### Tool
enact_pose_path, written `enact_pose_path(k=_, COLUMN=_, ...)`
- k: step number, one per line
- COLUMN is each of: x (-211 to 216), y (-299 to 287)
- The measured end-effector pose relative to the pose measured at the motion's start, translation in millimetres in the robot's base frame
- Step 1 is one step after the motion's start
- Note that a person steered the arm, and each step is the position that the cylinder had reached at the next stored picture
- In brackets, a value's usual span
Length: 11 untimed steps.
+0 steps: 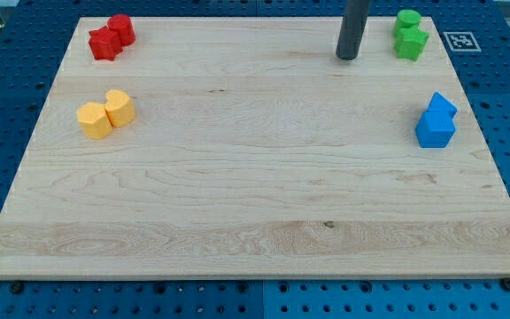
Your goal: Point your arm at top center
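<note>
Tip (347,58) of dark rod, no fingers to open or close, touching nothing, resting on wooden board (255,195) near its top edge, right of centre. Top-centre target: toward 9 o'clock, near. Green blocks (409,35) at 3 o'clock, apart from tip. Red blocks (112,37) far toward 9. Rod's upper length cut off by frame; block shapes hard to resolve.

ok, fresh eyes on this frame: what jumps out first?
Four bright pairs of blocks sit near the edges of the pale wooden board: red blocks at the view's top left, yellow blocks below them, green blocks at the top right, blue blocks on the right. The dark rod comes down near the top edge, my tip just left of the green pair, touching no block.
</note>
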State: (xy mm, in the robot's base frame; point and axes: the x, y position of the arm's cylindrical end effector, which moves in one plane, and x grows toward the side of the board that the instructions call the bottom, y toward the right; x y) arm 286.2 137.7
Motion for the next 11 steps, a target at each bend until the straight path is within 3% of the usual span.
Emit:
enact_pose_path(k=6, x=-11, y=-33)
enact_pose_path(k=11, x=-90, y=-184)
